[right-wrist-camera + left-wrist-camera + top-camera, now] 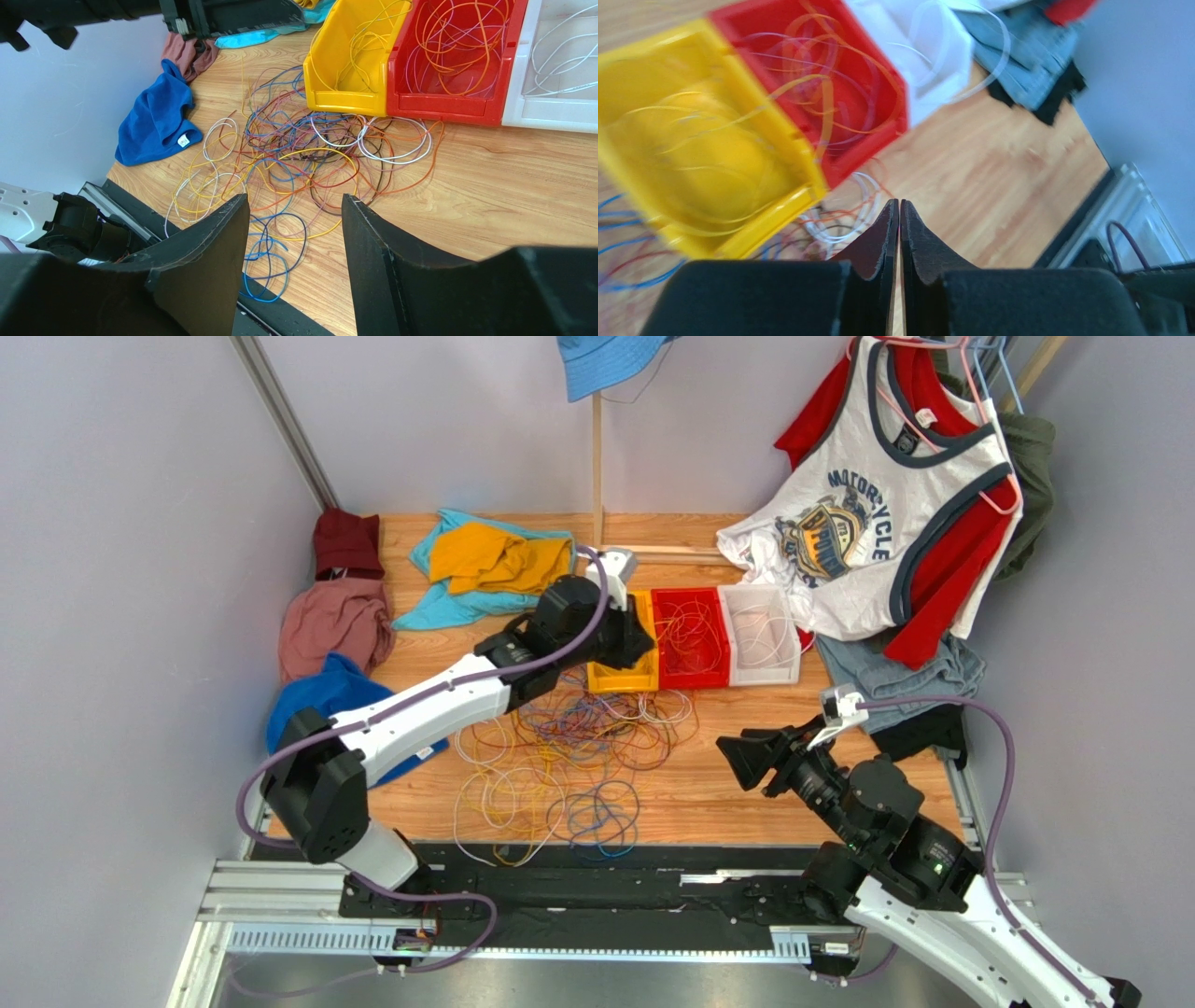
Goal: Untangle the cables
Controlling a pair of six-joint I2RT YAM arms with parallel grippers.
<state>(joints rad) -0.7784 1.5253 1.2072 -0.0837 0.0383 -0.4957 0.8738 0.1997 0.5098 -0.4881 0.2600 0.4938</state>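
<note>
Multicoloured cables [302, 157]; yellow bin [344, 94], red bin [449, 108]

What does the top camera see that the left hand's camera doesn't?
Only the top camera: the blue hat and the open right hand. Only the left hand's camera: the left hand close up, shut, with nothing seen between its fingers. Both: the yellow bin, red bin and white bin with cables in them.

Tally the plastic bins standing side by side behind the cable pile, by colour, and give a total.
Yellow bin: 1
Red bin: 1
White bin: 1
Total: 3
</note>
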